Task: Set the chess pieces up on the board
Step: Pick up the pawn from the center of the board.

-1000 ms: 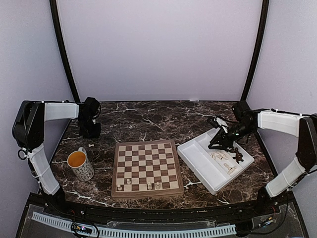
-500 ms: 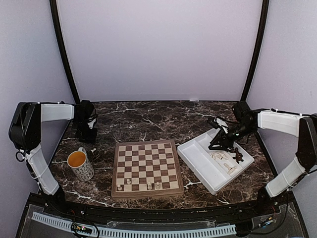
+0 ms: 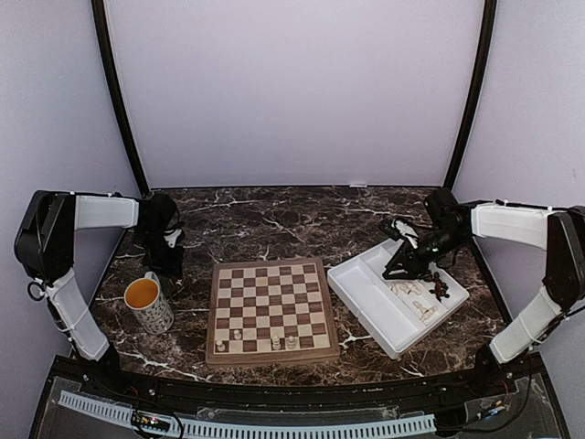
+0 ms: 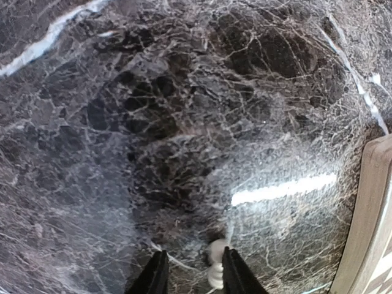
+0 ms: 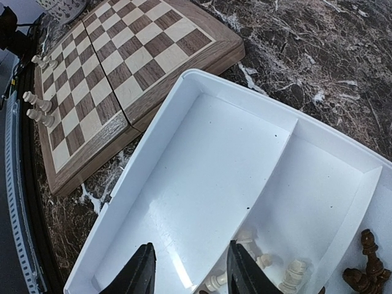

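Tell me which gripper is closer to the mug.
Left. The left gripper is low over the marble tabletop just beyond the mug; the right gripper is far off across the board, over the white tray.

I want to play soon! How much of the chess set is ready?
Barely started. Four pale cream wooden chess pieces stand on the checked wooden board. The left jaws straddle another cream piece. More cream and dark brown pieces lie in the white plastic tray.
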You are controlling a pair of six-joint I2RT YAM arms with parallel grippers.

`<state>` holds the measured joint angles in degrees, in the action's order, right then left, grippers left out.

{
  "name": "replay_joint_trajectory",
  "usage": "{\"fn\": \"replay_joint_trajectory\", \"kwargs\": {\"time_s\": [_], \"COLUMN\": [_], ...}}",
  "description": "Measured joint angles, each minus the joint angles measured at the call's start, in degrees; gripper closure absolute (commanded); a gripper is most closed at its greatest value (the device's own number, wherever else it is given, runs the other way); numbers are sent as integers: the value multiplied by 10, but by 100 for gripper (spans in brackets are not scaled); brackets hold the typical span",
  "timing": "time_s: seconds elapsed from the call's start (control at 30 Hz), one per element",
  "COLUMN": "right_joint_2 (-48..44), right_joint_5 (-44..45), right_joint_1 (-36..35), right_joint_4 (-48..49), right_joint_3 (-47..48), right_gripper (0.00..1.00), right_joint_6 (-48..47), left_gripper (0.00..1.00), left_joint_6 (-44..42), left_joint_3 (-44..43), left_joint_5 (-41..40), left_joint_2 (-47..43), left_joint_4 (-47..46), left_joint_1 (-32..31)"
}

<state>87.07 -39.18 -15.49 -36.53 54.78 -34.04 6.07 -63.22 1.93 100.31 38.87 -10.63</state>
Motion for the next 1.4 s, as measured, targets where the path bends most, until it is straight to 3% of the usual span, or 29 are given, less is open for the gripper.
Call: {"fn": "replay_joint_trajectory", "kwargs": {"time_s": [0.23, 0.7, 1.4], "right_joint_2": [9, 9, 9], "right_joint_5": [0, 0, 0], "right_joint_1": [-9, -12, -18], "right_joint_4": [-4, -6, -8], "right_joint_3": [5, 6, 7], "right_gripper": [58, 59, 59], "right_joint_6": [0, 0, -2], "left_gripper": [77, 68, 95], "left_joint_6": [24, 93, 151], "left_joint_3": [18, 15, 13], "left_joint_5": [7, -34, -25], "left_joint_2": [8, 10, 10], "left_joint_4": [-6, 1, 36], "left_joint_1": [-22, -49, -56]}}
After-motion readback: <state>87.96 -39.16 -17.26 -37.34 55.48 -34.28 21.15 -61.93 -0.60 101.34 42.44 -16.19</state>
